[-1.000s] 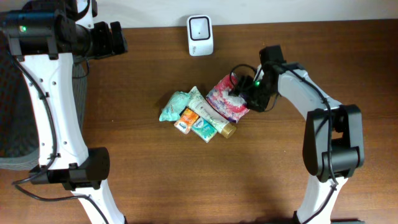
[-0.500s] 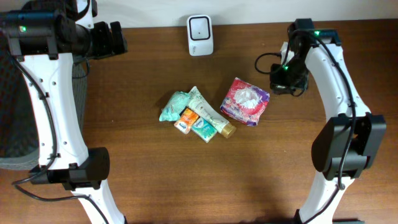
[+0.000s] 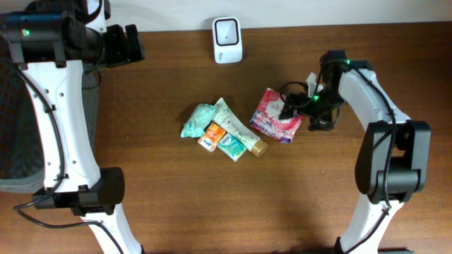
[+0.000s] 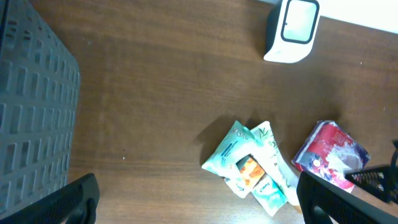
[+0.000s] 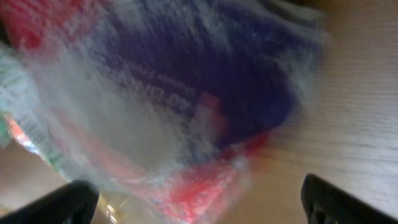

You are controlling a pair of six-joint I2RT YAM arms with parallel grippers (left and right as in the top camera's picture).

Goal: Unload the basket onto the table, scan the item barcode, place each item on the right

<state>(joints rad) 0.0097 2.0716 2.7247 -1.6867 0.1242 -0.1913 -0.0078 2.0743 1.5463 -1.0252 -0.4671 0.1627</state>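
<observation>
The brown table [image 3: 176, 197] looks unchanged. The left arm hasn't budged, and the left gripper [image 3: 134, 44] is spread open at the far left, above the dark mesh bin [image 3: 10, 127]. The right arm has swung back in from farther right. The right gripper [image 3: 293, 107] now sits at the right edge of the red pouch [image 3: 272, 116], fingers wide apart and clasping nothing. The pouch lies about where it was, just right of the small heap of packets [image 3: 222, 130] and nearer than the white scanner [image 3: 227, 40].
</observation>
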